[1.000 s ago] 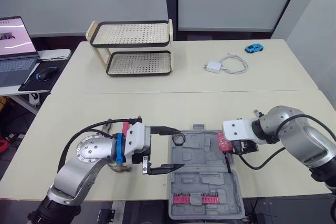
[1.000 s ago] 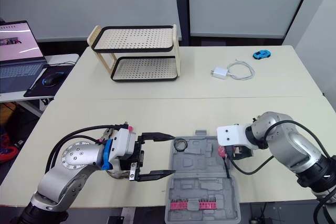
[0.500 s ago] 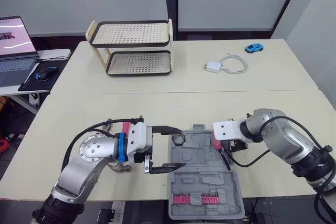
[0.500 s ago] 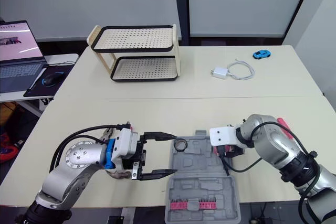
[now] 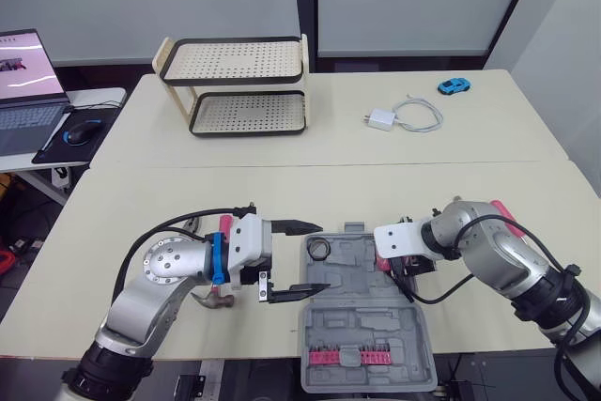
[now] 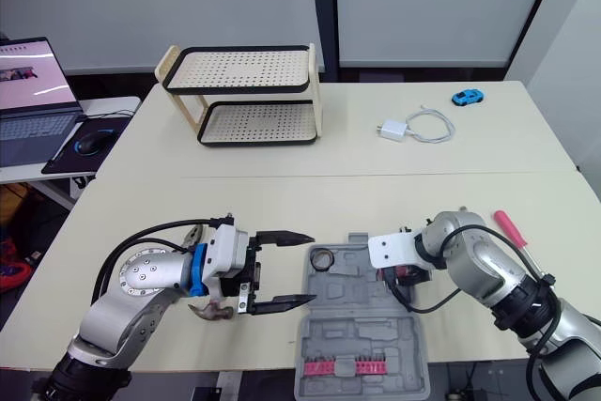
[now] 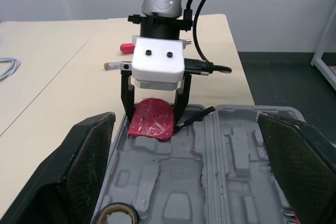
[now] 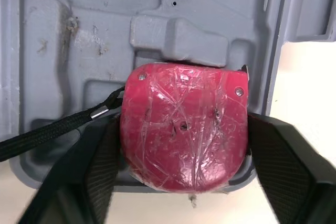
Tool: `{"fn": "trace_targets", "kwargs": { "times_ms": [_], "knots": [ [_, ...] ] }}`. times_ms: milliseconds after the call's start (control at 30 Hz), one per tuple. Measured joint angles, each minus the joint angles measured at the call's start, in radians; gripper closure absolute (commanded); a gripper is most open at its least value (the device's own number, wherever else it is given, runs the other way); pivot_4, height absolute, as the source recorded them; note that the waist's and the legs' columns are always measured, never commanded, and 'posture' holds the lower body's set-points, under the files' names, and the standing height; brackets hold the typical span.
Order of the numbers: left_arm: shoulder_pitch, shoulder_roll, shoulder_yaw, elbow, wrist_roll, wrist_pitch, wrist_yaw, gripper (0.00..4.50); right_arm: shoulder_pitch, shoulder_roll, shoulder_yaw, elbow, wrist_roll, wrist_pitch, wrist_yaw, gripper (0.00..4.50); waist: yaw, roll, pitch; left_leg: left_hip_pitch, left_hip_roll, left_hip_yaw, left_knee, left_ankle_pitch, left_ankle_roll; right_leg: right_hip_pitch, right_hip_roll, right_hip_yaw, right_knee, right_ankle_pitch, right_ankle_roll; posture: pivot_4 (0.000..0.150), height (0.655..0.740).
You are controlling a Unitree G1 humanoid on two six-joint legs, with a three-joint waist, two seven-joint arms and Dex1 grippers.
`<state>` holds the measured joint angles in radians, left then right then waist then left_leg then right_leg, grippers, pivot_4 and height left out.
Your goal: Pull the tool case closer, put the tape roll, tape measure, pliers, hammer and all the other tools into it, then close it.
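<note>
Two grippers are seen over a cream table (image 5: 282, 185), working at a grey tool case (image 5: 357, 321) that lies open at the table's near edge. The right gripper (image 7: 152, 115) is clamped on a red tape measure (image 8: 184, 129), held by its edges at the case's far right corner. Whether the tape measure is already seated in a moulded recess or hangs just above it cannot be told for sure. Its body looks hard and compact, wrapped in glossy film, so it is judged light but possibly slippery. A black strap trails from it across the case and could snag. The left gripper (image 6: 310, 268) is spread wide and holds nothing, at the case's left edge. A tape roll (image 5: 319, 250) sits in the case's far left corner. A hammer (image 5: 214, 300) lies on the table under the left arm, near the near edge. It is likely head-heavy and best taken by the handle close to the head.
</note>
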<state>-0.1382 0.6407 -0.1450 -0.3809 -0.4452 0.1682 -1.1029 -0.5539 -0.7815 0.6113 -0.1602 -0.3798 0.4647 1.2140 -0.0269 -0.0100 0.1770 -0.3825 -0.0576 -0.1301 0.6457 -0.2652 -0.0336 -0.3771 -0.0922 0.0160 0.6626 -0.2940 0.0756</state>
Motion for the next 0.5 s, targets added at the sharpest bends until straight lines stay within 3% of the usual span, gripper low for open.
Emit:
{"fn": "trace_targets", "kwargs": {
  "times_ms": [300,500],
  "knots": [
    [-0.003,-0.017,-0.008,0.014,0.014,-0.016,-0.004,0.0,-0.011,-0.056,-0.082,-0.13,0.039,0.057,0.076,0.01,0.0,0.0,0.0,-0.001,0.0,0.0,0.0,0.0,0.0,0.0,0.0,0.0,0.0,0.0,0.0,0.15,0.74],
    [-0.041,-0.035,-0.013,0.039,0.015,-0.023,-0.023,0.0,0.033,-0.079,-0.244,-0.247,0.215,0.185,0.134,0.01,0.001,0.0,0.0,-0.001,0.0,-0.001,0.0,0.0,0.0,0.001,0.0,-0.001,-0.001,0.0,0.0,0.15,0.74]
  ]
}}
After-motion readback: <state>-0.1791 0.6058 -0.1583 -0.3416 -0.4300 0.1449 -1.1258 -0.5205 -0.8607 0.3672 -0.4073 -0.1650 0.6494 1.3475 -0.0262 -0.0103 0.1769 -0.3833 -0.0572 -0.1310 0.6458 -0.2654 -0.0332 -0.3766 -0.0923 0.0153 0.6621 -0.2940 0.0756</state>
